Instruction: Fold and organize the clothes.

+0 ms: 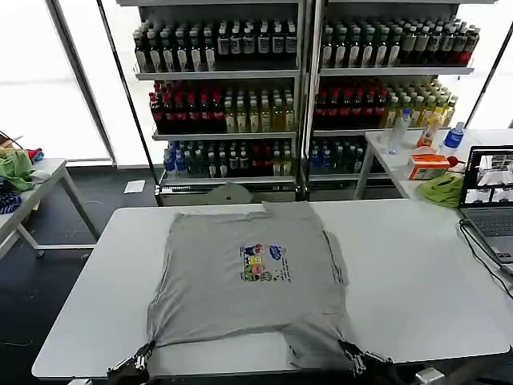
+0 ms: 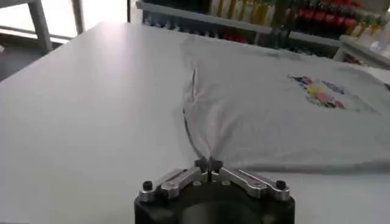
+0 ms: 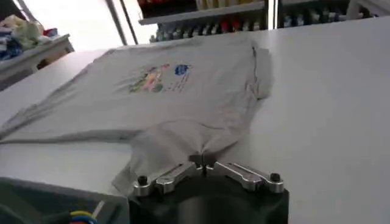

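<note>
A: Table (image 1: pixel 417 265), white, wide, bearing one garment. Shirt (image 1: pixel 248 277), light grey, short-sleeved, spread print-up across the middle of the surface, collar toward the far edge, hem at the near edge. Chest print (image 1: pixel 264 263), small and colourful, about central on the cloth.

B: Step in hand?

A: Judged as straightening the shirt out on the table: both near corners of the hem gripped, cloth not lifted clear. Left gripper (image 2: pixel 208 164) at the near edge, toward the near-left corner, pressed together on a pinch of hem. Right gripper (image 3: pixel 204 163) at the near edge, further toward the right corner, likewise pinching bunched hem fabric.

B: Next move?

A: Probably both corners tugged a short way to straighten the hem, then released. Even pull on both sides needed; otherwise a skewed hem. Firm pinch needed throughout; thin cotton apt to slip.
</note>
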Robot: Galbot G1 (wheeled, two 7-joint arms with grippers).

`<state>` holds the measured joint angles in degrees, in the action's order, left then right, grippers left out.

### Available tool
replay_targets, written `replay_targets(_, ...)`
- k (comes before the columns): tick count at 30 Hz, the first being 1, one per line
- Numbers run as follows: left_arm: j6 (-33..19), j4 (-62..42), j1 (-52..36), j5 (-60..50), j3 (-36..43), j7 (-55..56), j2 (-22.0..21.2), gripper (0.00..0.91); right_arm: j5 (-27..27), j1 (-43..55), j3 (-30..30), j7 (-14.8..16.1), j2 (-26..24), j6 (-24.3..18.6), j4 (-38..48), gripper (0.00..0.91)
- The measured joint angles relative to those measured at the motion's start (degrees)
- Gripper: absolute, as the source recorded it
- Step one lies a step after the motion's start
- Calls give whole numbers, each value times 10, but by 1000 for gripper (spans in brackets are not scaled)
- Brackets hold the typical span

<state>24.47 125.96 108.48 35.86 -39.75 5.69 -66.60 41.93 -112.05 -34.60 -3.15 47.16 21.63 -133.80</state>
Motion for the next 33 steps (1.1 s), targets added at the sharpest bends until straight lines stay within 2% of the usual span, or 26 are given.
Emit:
replay_targets(7, 15, 15, 15, 2, -22, -1, 1, 10, 1, -3, 5, -2, -1, -4, -2, 0)
replay_targets(15, 31, 28, 1, 10, -34, -2, 9, 10, 16, 43, 19, -10, 13, -2, -4, 0)
replay_targets(33, 75, -10, -166, 56, 2, 10, 67, 10, 33, 253, 95, -47, 57, 28, 65, 0)
